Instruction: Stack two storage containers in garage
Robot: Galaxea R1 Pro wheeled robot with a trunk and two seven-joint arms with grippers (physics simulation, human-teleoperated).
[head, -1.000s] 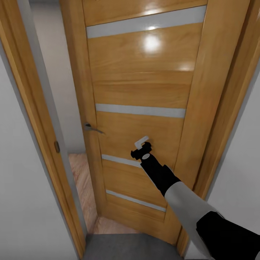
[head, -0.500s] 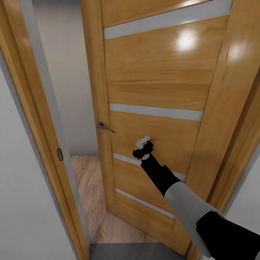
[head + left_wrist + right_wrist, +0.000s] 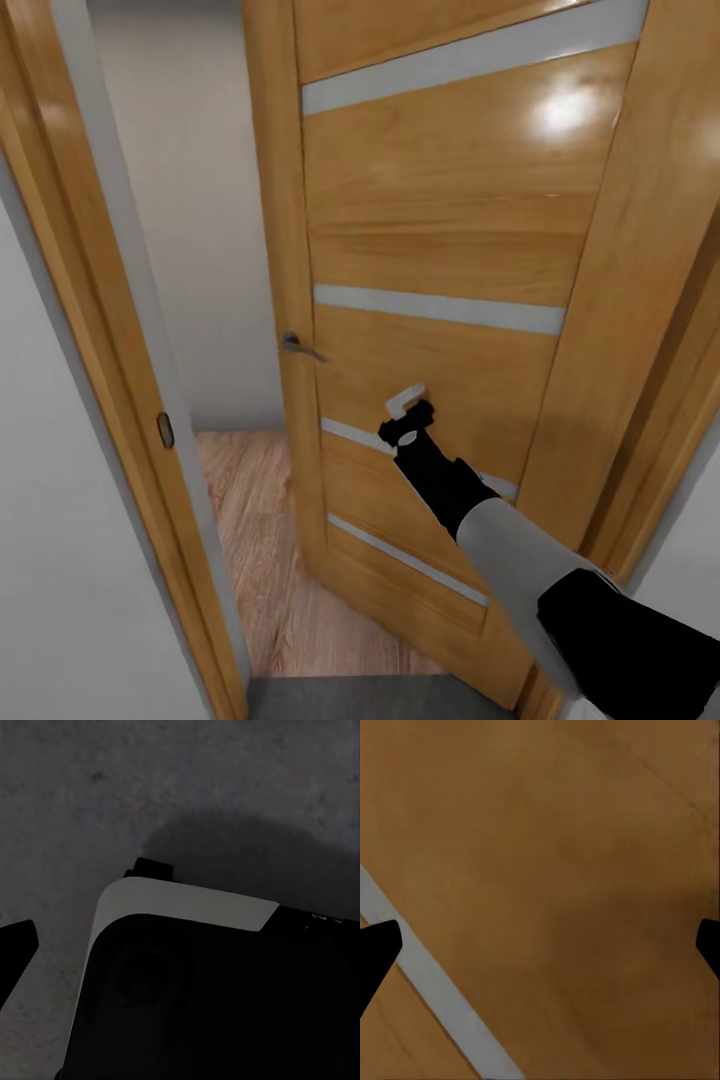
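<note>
Since a second ago the orange-wood door (image 3: 440, 270) has swung farther open, its handle (image 3: 298, 346) sits farther right in the head view, and more light wood plank flooring (image 3: 260, 520) shows through the gap; part of that shift may be the camera's own. Nearest, a strip of dark-grey concrete floor (image 3: 370, 698) runs along the bottom of the head view, and the left wrist view looks at the same mottled grey floor (image 3: 90, 795) past a black and white part of the robot's body (image 3: 217, 990). One dark fingertip (image 3: 13, 952) of the left gripper shows at that picture's edge; whether that gripper is spread or closed cannot be told. From the near right the right arm (image 3: 520, 560) reaches forward and left, grey forearm then black wrist, ending in the right gripper (image 3: 408, 405) at the door's face, between the second and third glass slits; contact cannot be made out. In the right wrist view its two dark fingertips (image 3: 376, 949) stand wide apart with nothing between them, facing the wood and one pale slit (image 3: 442, 997). To the left stands the door frame (image 3: 110, 330) with a small oval fitting (image 3: 165, 430), and a white wall (image 3: 50, 560) beside it. Beyond the opening lies the plank floor and a pale far wall (image 3: 190, 220). The storage containers are out of sight here.
</note>
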